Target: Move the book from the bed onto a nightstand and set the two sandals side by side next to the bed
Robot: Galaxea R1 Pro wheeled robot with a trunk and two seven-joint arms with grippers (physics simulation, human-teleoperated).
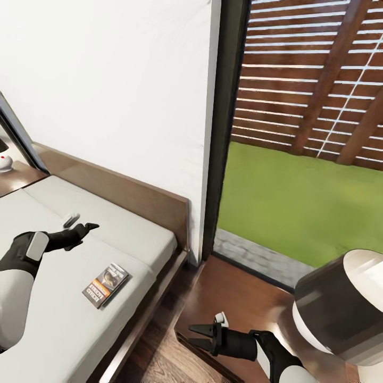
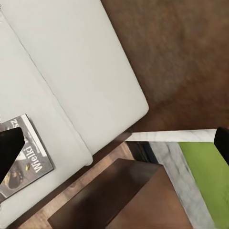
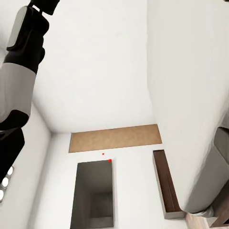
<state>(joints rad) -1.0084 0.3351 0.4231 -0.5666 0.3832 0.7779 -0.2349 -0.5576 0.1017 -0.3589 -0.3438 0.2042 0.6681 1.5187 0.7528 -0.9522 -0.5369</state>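
The book (image 1: pixel 106 285) lies flat on the off-white mattress of the bed (image 1: pixel 58 330), near its right edge, and shows in the left wrist view as the book (image 2: pixel 34 153), partly behind one dark finger. My left gripper (image 1: pixel 90 227) hangs open above the mattress, beyond the book and apart from it; its fingers stand wide at the frame's sides around the left gripper (image 2: pixel 114 145). My right gripper (image 1: pixel 200 336) is open and empty, pointing toward the bed over the front corner of the dark wooden nightstand (image 1: pixel 242 298). The sandals are out of view.
A large rounded white-and-grey object (image 1: pixel 343 306) stands at the right over the nightstand (image 2: pixel 129 200). Behind it a dark-framed window (image 1: pixel 226 133) shows grass and a slatted fence. The brown headboard (image 1: pixel 133 194) runs along the white wall. A white lamp (image 1: pixel 5 160) sits beyond the bed.
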